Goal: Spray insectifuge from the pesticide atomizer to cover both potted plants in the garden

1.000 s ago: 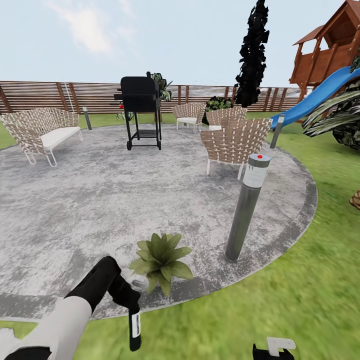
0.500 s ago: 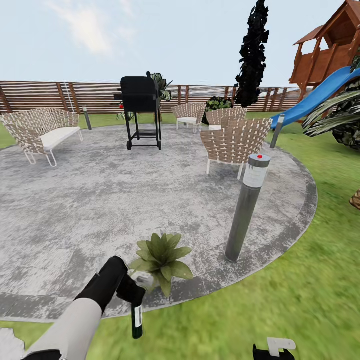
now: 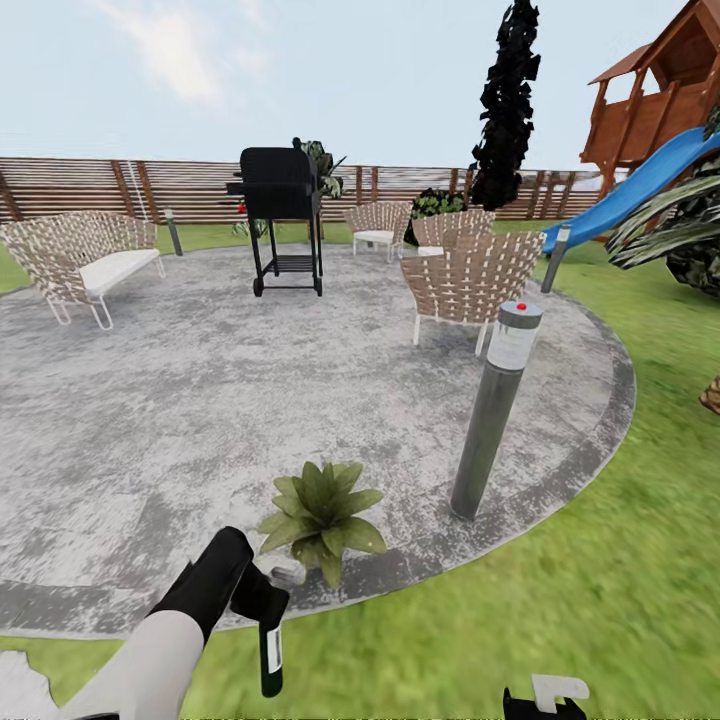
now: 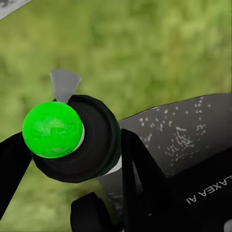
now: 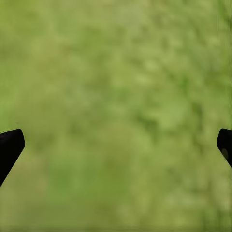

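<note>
The left gripper point(image 3: 268, 612) is clamped on the pesticide atomizer point(image 3: 270, 655), which hangs upright just short of the potted plant point(image 3: 320, 512), while the right gripper point(image 3: 545, 700), jaws apart, sits farther from that plant over grass.

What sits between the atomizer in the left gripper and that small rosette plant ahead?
Nothing visible. The left gripper holds the pesticide atomizer hanging over the grass just short of the paved round's edge, and the potted plant stands on the paving just beyond it. The lamp post stands off to the side.
</note>
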{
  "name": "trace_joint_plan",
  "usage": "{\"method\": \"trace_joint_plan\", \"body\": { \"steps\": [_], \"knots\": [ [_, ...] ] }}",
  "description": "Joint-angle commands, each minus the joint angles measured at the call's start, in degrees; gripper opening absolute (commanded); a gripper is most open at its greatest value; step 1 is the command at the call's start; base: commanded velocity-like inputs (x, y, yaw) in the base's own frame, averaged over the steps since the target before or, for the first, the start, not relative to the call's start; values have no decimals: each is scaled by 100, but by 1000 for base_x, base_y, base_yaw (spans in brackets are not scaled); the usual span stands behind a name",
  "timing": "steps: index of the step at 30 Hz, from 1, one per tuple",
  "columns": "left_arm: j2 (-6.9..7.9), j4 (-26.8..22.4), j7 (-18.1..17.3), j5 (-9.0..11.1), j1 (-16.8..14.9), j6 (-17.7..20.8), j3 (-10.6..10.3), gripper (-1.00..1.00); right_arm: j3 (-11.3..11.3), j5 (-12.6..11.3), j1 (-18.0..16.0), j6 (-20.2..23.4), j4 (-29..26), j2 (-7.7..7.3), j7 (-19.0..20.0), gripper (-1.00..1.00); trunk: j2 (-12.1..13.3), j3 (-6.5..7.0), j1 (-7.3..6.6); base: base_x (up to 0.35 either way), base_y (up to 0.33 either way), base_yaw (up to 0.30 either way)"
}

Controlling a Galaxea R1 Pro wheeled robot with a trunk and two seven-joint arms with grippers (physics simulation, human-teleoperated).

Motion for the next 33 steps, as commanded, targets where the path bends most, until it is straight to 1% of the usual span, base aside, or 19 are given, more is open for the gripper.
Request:
{"method": "trace_joint_plan", "body": {
  "steps": [1, 7, 11, 19, 21, 25, 28, 29, 31, 33],
  "knots": [
    [-15, -7, -52, -58, -4, 22, 40, -100, -46, 60, -4, -18, 6, 1, -13, 100, -44, -33, 21, 0, 0, 0],
    [-16, -6, -50, -58, -4, 22, 47, -100, -46, 61, -4, -16, 6, -3, -27, 100, -285, -187, 153, 0, 0, 0],
    [2, -3, -50, -89, 10, 22, 44, -100, -46, 81, -4, -18, 6, -19, -16, 100, -285, -191, 153, 0, 0, 0],
    [14, -15, -63, -60, -62, 158, 67, -100, -46, 86, -4, -18, 15, -25, -8, 100, -285, -192, 153, 18, 0, 0],
    [5, -19, -66, -49, -84, 232, 59, -100, -46, 86, -4, -15, 15, -25, -5, 100, -285, -192, 153, 237, 0, 0],
    [9, -14, -69, -49, -84, 249, 41, -100, -46, 86, -4, -10, 15, -25, -6, 100, -285, -192, 153, 299, 0, 0],
    [6, -15, -68, -44, -80, 254, 43, -100, -46, 86, -4, -9, 15, -25, -5, 100, -285, -192, 153, 116, 0, 0],
    [-2, -15, -67, -43, -78, 254, 48, -100, -46, 86, -4, -9, 15, -25, -5, 100, -285, -192, 153, 45, 0, 0],
    [-79, -8, -79, -29, -49, 253, 69, -100, -46, 87, -4, -2, 15, -25, -4, 100, -285, -192, 153, 10, 0, 0],
    [-201, -1, -90, -29, -16, 251, 67, -100, -46, 87, -4, -1, 15, -25, -4, 100, -285, -192, 153, 3, 0, 0]
  ]
}}
